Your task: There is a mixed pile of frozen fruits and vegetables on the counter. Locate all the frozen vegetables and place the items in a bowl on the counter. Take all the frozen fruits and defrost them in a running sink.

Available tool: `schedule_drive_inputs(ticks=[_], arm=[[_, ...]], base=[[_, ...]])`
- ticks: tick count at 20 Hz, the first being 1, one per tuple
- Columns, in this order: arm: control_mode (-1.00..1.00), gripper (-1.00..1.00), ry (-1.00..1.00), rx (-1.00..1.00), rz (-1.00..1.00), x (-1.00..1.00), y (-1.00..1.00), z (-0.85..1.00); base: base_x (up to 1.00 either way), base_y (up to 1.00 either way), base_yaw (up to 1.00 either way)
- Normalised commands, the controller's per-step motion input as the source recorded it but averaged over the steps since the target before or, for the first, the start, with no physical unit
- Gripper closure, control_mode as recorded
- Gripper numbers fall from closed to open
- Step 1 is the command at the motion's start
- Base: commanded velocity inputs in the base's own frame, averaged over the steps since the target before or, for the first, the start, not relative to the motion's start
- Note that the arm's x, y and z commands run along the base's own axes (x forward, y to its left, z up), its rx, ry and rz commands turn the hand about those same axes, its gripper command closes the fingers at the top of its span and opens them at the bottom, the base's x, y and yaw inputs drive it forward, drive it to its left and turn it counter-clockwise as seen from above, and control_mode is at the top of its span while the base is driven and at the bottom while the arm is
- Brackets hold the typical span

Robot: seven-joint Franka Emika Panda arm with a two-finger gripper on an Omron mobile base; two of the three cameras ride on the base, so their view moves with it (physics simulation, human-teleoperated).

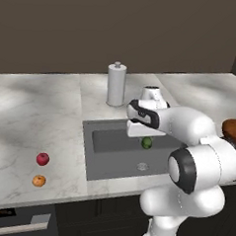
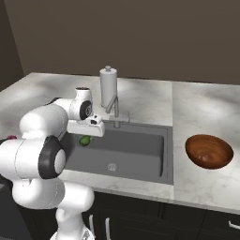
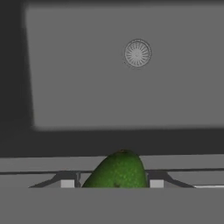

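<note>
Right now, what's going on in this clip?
The white arm's gripper is shut on a small green rounded piece, holding it above the dark-grey sink basin. A red apple and an orange sit on the marble counter left of the sink. The reddish-brown wooden bowl sits to its right.

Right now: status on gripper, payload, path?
Gripper shut on green piece, hanging over sink. Bowl on counter right of sink. Apple and orange on counter left of sink. Faucet stands at the basin's back edge.
</note>
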Motion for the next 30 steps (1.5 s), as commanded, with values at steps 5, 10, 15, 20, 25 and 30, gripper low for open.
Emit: schedule_drive_inputs(ticks=[5, 10, 15, 20, 25, 30], arm=[[-1.0, 1.0, 0.0, 0.04, 0.0, -0.08, -0.96, 0.0], [-1.0, 1.0, 0.0, 0.04, 0.0, -0.1, -0.96, 0.0], [-1.0, 1.0, 0.0, 0.02, 0.0, -0.01, -0.91, 0.16], [-1.0, 1.0, -0.01, 0.0, 0.11, 0.13, -0.78, 0.36], [-1.0, 1.0, -0.01, 0.0, 0.11, 0.05, -0.8, 0.38], [-1.0, 1.0, 0.0, 0.0, 0.11, 0.01, -0.8, 0.42]], base=[[0.0, 0.0, 0.0], [0.0, 0.0, 0.0], [0.0, 0.0, 0.0], [0.0, 0.0, 0.0], [0.0, 0.0, 0.0], [0.0, 0.0, 0.0]])
